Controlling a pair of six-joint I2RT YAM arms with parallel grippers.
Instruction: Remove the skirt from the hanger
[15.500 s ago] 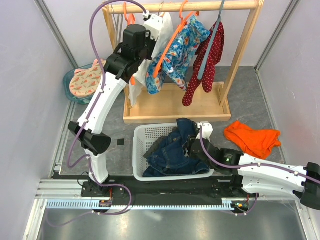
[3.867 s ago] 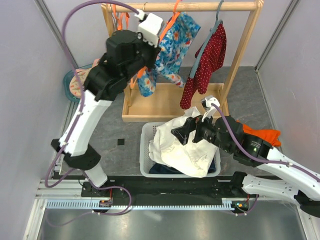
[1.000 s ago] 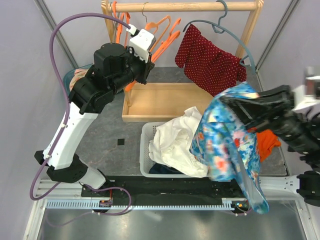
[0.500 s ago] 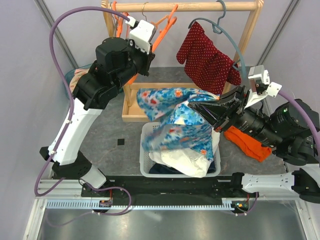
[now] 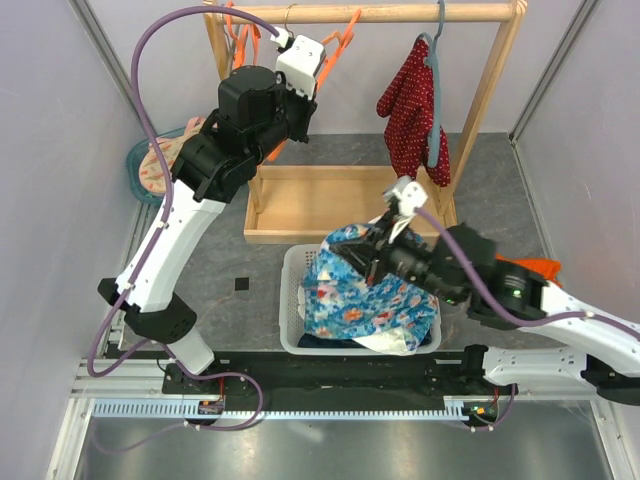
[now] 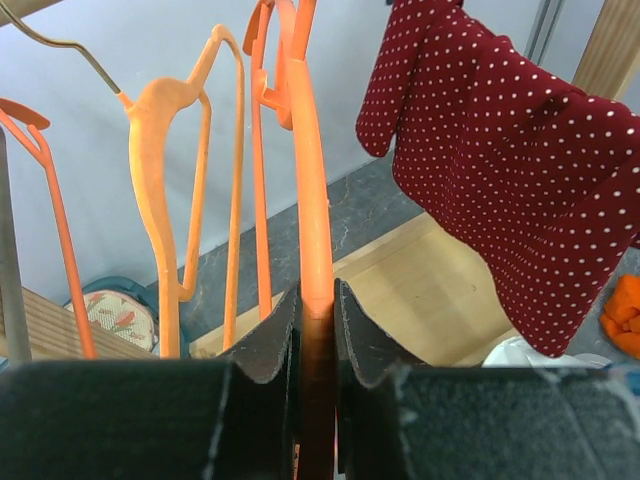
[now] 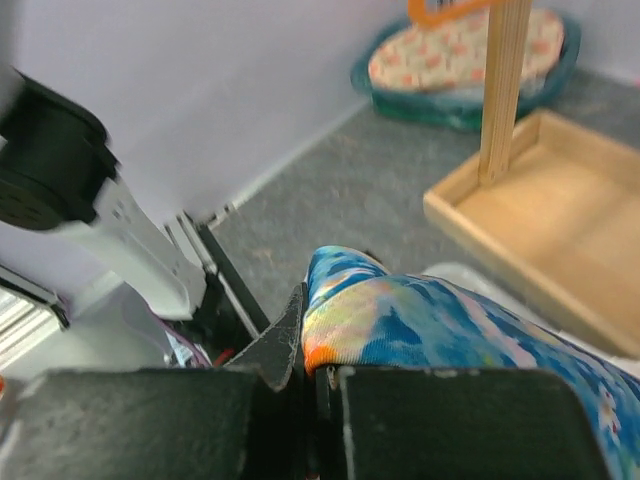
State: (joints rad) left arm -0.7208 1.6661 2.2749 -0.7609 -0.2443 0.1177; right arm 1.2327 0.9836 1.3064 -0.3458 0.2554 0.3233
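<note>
Left gripper (image 6: 316, 300) clamped on bare orange hanger (image 6: 310, 200) up at rail (image 5: 400, 13). Right gripper (image 7: 311, 335) pinched shut on floral garment (image 7: 450, 320), draped over basket (image 5: 285, 290). Skirt (image 5: 325, 343) off hanger, it is the floral garment, on top of white cloth (image 5: 398, 344).

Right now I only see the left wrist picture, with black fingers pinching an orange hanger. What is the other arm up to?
Observer: The right gripper is shut on a blue floral garment.
Operator: Where is it holding that?
Observer: Over a white basket that stands in front of the wooden rack; the cloth drapes down into it.
Operator: Is anything else in that basket?
Observer: Yes, a white garment pokes out from under the floral one at the near side.
</note>
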